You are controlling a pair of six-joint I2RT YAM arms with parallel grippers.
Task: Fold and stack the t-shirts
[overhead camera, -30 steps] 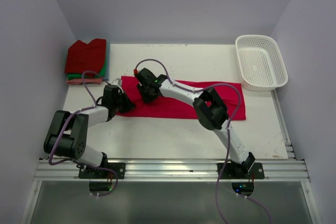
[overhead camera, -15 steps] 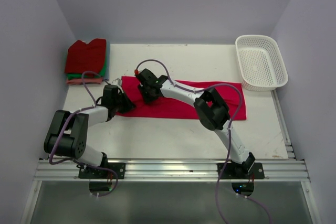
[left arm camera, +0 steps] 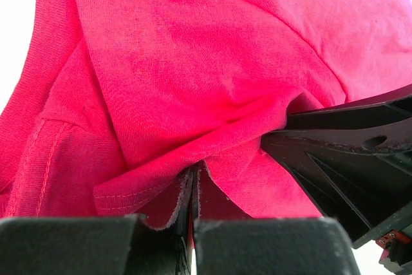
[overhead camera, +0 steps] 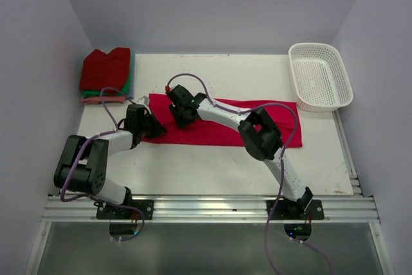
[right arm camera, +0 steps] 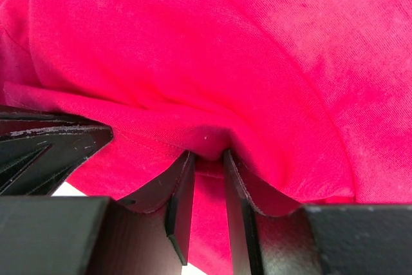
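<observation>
A bright crimson-pink t-shirt (overhead camera: 209, 134) lies folded into a long strip across the table's middle. My left gripper (overhead camera: 154, 128) is at its left end, and its jaws (left arm camera: 195, 173) are shut on a thin edge of the cloth. My right gripper (overhead camera: 176, 119) sits just to the right of it, near the strip's far edge. Its fingers (right arm camera: 207, 156) are part open at a thick raised fold of the same shirt. At the back left stands a stack of folded t-shirts: dark red (overhead camera: 105, 69) on top, green (overhead camera: 127, 85) below it and salmon pink (overhead camera: 103, 100) at the bottom.
A white lattice basket (overhead camera: 313, 46) stands at the back right corner, with nothing in it. Purple-grey walls close in the table on three sides. The left gripper's black finger (right arm camera: 45, 149) shows at the left of the right wrist view, close by.
The right arm's elbow has drifted very slightly to the right. Both grippers stay on the shirt's left end.
</observation>
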